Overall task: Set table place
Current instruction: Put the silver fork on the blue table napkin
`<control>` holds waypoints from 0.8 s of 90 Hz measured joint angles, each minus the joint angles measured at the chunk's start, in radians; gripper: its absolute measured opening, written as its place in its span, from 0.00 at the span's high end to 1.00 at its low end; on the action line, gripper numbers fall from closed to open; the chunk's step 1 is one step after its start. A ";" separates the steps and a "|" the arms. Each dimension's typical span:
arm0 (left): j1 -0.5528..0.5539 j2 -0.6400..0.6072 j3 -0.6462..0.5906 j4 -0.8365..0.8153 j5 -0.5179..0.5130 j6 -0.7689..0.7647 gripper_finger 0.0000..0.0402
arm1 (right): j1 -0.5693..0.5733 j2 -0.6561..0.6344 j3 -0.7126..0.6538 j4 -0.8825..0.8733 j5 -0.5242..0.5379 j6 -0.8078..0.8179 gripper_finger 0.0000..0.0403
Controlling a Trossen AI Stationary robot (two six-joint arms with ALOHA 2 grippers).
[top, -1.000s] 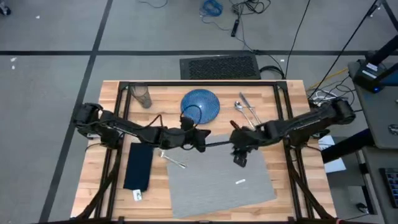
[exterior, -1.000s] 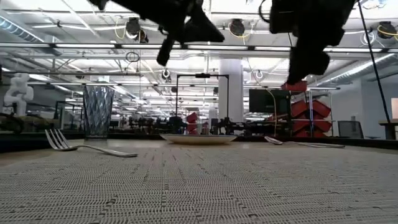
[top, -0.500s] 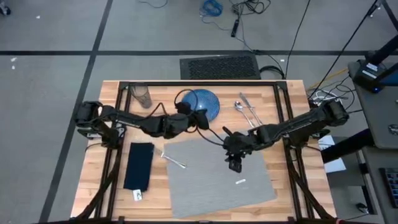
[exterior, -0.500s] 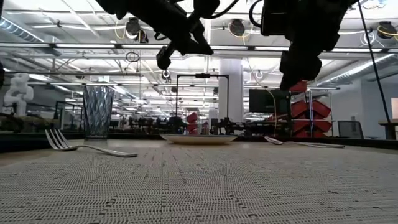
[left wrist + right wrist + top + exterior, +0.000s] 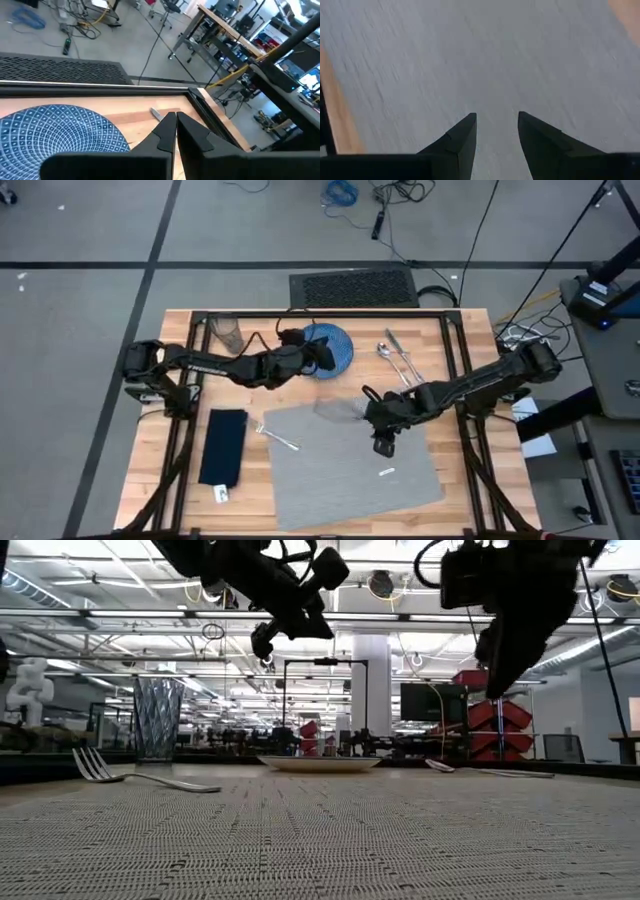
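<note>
The grey woven placemat (image 5: 340,470) lies flat on the wooden table (image 5: 180,480), toward its near edge. The blue plate (image 5: 342,340) rests at the far middle, and my left gripper (image 5: 328,356) hovers shut over its near edge (image 5: 55,132). My right gripper (image 5: 383,444) hangs open above the placemat's far right part (image 5: 470,60). The fork (image 5: 280,437) lies by the mat's far left corner. The navy napkin (image 5: 222,447) lies left of the mat. Knife and spoon (image 5: 397,358) lie right of the plate. The glass (image 5: 229,333) stands at the far left.
A small white scrap (image 5: 386,472) lies on the placemat, and a small tag (image 5: 221,494) lies near the napkin's near end. The black frame (image 5: 320,314) runs along the table's far edge and down both sides. Bare wood shows right of the mat.
My left gripper has gone from above the placemat's far edge toward the table's far edge and now hangs over the plate. My right gripper has stayed above the mat's far right part, shifting only slightly.
</note>
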 joint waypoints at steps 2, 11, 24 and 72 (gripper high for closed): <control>0.005 -0.001 0.000 0.003 0.006 -0.001 1.00 | 0.004 -0.002 -0.001 -0.010 0.013 0.001 0.68; 0.033 -0.010 0.000 0.048 0.116 0.000 1.00 | 0.014 -0.002 -0.013 -0.058 0.050 0.002 0.68; 0.045 -0.022 0.001 0.020 0.396 0.036 1.00 | 0.015 -0.011 -0.026 -0.095 0.053 0.014 0.68; -0.244 0.043 0.001 -0.642 0.467 -0.030 1.00 | -0.103 -0.290 -0.024 -0.195 0.214 -0.003 0.68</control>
